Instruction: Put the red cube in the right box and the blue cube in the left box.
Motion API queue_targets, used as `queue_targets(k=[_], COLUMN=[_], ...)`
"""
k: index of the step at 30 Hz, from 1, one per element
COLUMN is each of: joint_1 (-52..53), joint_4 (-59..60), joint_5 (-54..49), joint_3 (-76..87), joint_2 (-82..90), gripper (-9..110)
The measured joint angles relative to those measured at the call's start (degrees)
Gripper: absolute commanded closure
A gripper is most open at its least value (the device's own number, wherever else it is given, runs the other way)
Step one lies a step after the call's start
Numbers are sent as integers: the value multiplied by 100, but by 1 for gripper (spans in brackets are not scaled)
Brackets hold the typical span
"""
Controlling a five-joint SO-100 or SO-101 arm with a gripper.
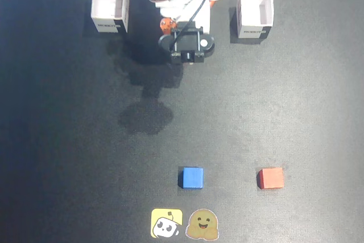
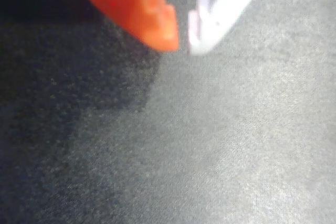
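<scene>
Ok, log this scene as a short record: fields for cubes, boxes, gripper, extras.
blue cube: on the mat, near edge of the fixed view, left of the red one
red cube: on the mat, apart from the blue
left box: far right in the fixed view, empty as far as visible
right box: far left, empty as far as visible
gripper: nearly shut, holding nothing, between the boxes
stickers: two, near edge

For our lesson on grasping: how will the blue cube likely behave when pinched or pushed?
The blue cube looks solid and flat-faced, so it probably stays stiff and slides rather than rolls. It sits flat on the dark mat, so tipping seems unlikely.
</scene>
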Motion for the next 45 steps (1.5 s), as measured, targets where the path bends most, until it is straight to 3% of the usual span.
queue_targets(k=[39, 45], joint_1=[-422, -729], joint_4=[-246, -686], joint_5=[-79, 202], joint_3=[0, -413], joint_2=[-26, -861], gripper=[101, 101])
